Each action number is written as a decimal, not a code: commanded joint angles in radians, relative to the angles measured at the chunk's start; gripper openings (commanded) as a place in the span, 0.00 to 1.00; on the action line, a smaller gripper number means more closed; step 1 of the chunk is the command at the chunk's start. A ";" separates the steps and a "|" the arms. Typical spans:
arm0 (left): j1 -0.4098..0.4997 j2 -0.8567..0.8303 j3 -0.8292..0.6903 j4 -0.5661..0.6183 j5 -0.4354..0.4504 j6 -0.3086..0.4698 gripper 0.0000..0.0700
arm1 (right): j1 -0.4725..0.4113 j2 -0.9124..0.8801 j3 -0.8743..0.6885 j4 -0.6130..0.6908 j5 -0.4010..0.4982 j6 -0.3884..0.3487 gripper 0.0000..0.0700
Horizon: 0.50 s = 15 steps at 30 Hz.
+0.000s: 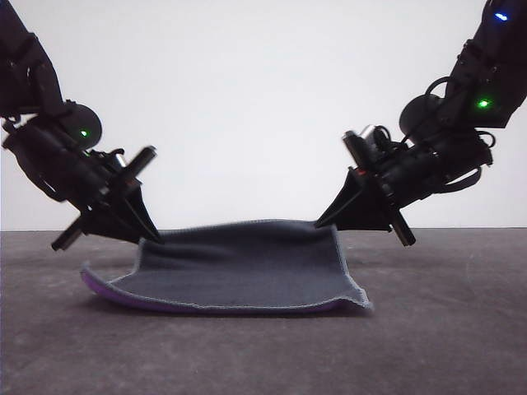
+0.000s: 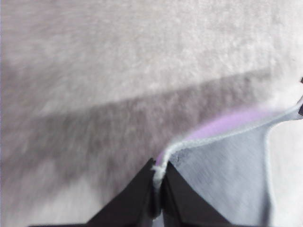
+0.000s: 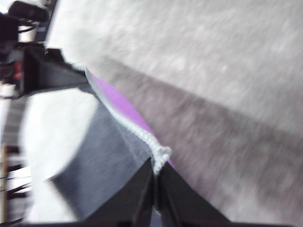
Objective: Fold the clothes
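Here you saw the cloth [image 1: 247, 267] lying on the grey bench [image 1: 445, 329], dark grey face up, with its two far corners lifted clear of the surface. The left claw [image 1: 155, 237] was closed tight on the far left corner; the right claw [image 1: 323, 222] was closed tight on the far right corner. Between them the far edge hung in a shallow span. The near edge rested on the bench, showing a purple strip underneath, and light stitching ran along the border.

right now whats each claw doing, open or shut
Left claw: shut on a far corner of the cloth.
Right claw: shut on the cloth's other far corner.
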 commanded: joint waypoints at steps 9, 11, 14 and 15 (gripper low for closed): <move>0.000 0.010 0.043 -0.264 0.021 0.200 0.00 | 0.009 0.021 0.046 -0.226 -0.085 -0.137 0.01; 0.000 0.010 0.043 -0.291 0.021 0.216 0.00 | 0.009 0.021 0.048 -0.285 -0.086 -0.169 0.01; 0.000 0.010 0.043 -0.334 0.024 0.235 0.00 | 0.010 0.021 0.048 -0.381 -0.092 -0.227 0.01; 0.000 0.010 0.043 -0.352 0.028 0.249 0.00 | 0.010 0.021 0.048 -0.411 -0.093 -0.246 0.01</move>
